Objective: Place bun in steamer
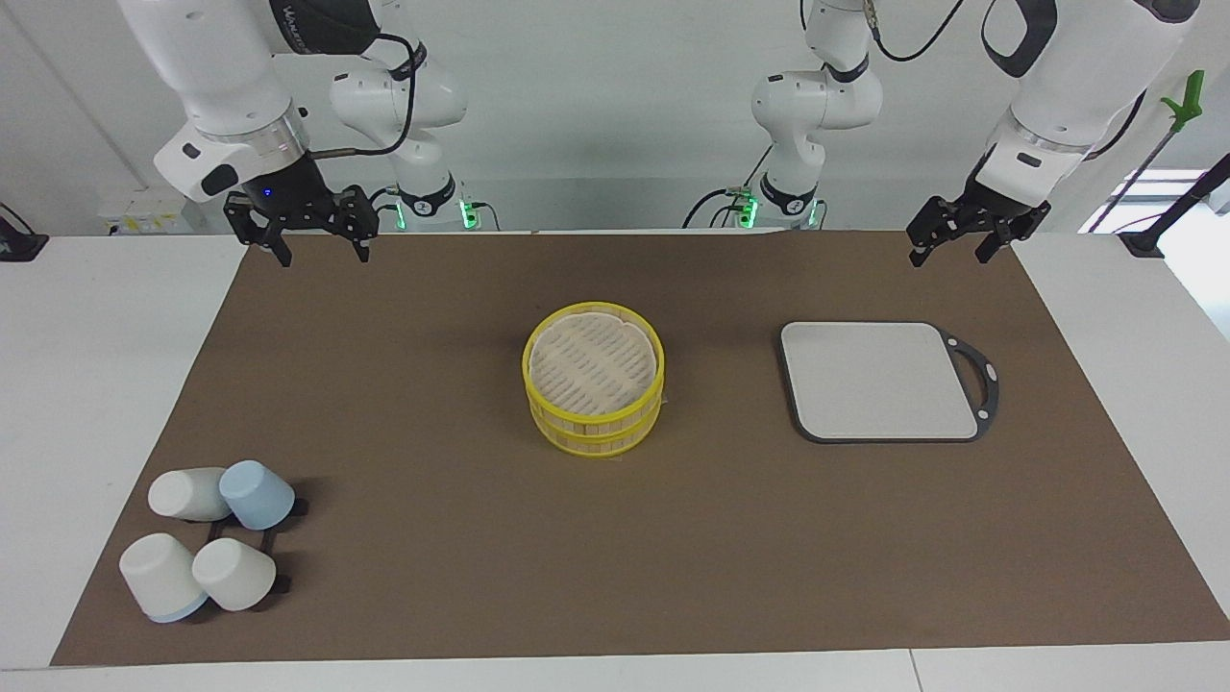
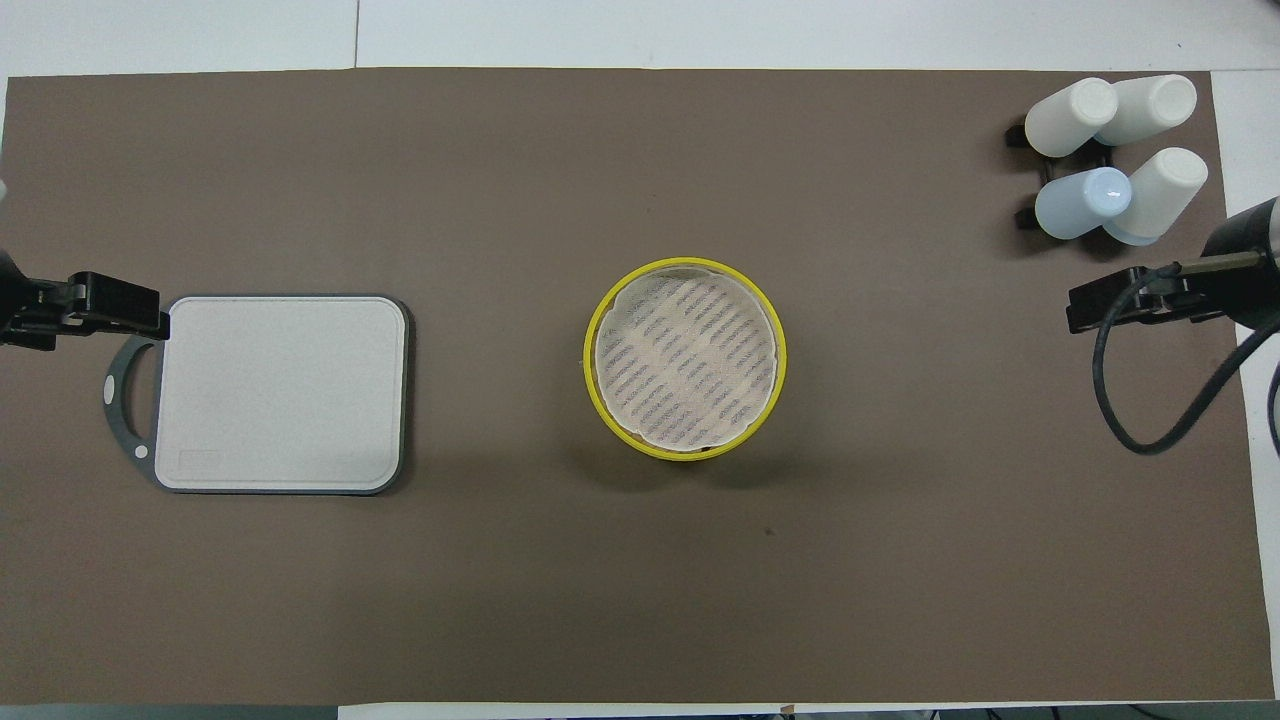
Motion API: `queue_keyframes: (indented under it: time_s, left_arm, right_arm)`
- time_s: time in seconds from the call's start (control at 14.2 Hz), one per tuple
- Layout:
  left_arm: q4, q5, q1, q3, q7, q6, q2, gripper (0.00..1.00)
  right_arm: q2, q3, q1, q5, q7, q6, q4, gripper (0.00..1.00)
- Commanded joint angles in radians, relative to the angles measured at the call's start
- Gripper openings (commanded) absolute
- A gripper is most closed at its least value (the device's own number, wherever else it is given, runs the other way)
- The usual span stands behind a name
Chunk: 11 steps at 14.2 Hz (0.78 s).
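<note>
The steamer stands in the middle of the brown mat, a round basket of two stacked yellow-rimmed tiers. A pale slotted sheet lies inside its top rim, and it also shows in the overhead view. No bun shows in either view. My right gripper hangs open and empty over the mat's edge at the right arm's end, close to the robots. My left gripper hangs open and empty over the mat's edge at the left arm's end, above the grey board's handle side. Both arms wait.
A flat grey board with a dark handle lies beside the steamer toward the left arm's end, with nothing on it. Several white and pale blue cups stand on a dark rack at the right arm's end, farther from the robots.
</note>
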Motion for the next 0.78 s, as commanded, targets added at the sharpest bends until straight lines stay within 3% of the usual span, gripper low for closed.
queue_keyframes:
  time_s: [0.0, 0.71]
  left_arm:
    - [0.003, 0.012, 0.009, -0.004, 0.013, 0.011, 0.000, 1.00]
    - [0.003, 0.012, 0.009, -0.004, 0.013, 0.011, -0.001, 1.00]
  right_arm:
    - [0.005, -0.003, 0.001, -0.019, -0.021, 0.010, -0.002, 1.00]
    - [0.007, -0.016, 0.001, -0.009, -0.019, 0.021, -0.001, 1.00]
